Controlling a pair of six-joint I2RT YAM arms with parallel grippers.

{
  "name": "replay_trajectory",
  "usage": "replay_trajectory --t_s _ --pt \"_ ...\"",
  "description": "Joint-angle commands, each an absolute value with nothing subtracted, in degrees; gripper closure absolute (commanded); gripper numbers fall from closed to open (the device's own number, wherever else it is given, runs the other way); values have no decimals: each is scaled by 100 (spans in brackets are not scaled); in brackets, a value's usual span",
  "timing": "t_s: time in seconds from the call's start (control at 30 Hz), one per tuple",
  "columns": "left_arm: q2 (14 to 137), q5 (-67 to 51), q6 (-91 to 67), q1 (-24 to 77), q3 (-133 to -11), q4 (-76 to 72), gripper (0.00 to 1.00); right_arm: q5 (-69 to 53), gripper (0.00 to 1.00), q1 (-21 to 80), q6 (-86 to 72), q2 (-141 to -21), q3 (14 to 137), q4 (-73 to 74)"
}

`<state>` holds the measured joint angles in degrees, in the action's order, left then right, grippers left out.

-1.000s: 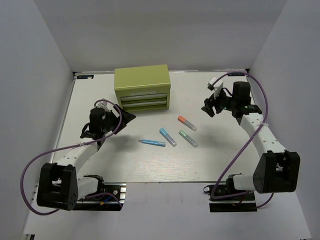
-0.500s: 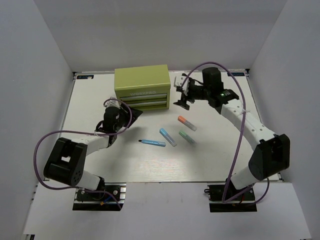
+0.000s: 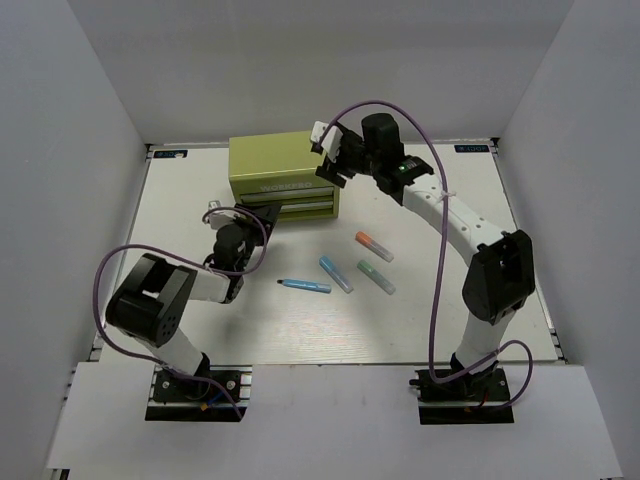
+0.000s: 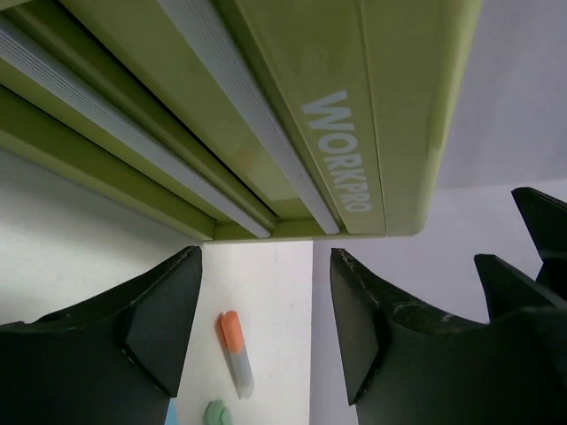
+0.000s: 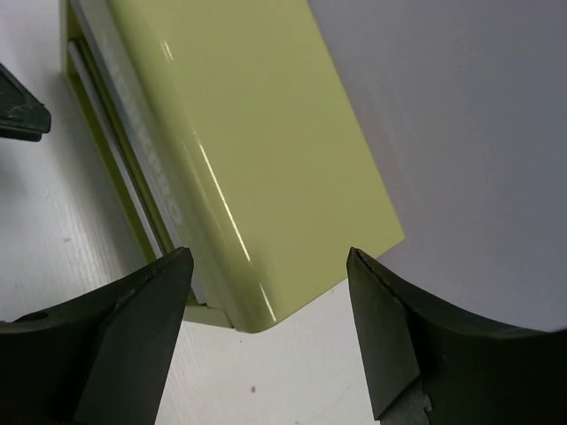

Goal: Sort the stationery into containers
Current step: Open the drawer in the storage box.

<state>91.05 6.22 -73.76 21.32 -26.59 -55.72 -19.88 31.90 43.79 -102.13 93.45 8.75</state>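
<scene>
Within the last second both arms have been brought in from the two sides of the table point(image 3: 450, 300) to the chest point(image 3: 275, 165). The left gripper point(image 3: 262, 214) is now placed just before the left end of the drawers point(image 3: 305, 203). Its jaws are spread, less wide than a second ago, and nothing is held between them. The right gripper point(image 3: 328, 152) has been carried across from the far right and now hangs over the top right corner of the chest, its jaws also spread and empty.

The four pens have not been moved. The orange-capped pen point(image 3: 374, 246), the light blue pen point(image 3: 335, 274), the green pen point(image 3: 376, 277) and the thin bright-blue pen point(image 3: 303, 286) are all lying on the table in front of the chest, a little to its right. So nothing is sorted yet. It is judged that a drawer is being prepared for opening, with the right gripper perhaps meant to steady the chest.

Both drawers appear shut, their fronts flush in the left wrist view. No contact with a handle can be confirmed there. The orange-capped pen lies nearest to the chest front, but off its right end, so a pulled drawer is probably not blocked by it. The left arm is folded tightly near its base, which may limit the pulling.
</scene>
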Motion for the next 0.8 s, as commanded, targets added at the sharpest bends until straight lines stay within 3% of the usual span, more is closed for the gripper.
replay_trajectory --t_s 0.0,0.37,0.53,0.77 --pt "9333 1098 -7655 2302 -2654 -6529 31 -1626 24 3252 4262 -10379 9790 615" --pt "9993 1573 -7893 2408 -3014 -7216 31 -2231 24 3305 4869 -10547 9967 1116" --pt "10353 1626 -7998 2461 -3181 -7321 32 -2593 33 3296 5141 -10486 9932 1388" --pt "10678 1679 -8051 2461 -3305 -7453 36 -2637 34 3278 5256 -10564 9993 1512"
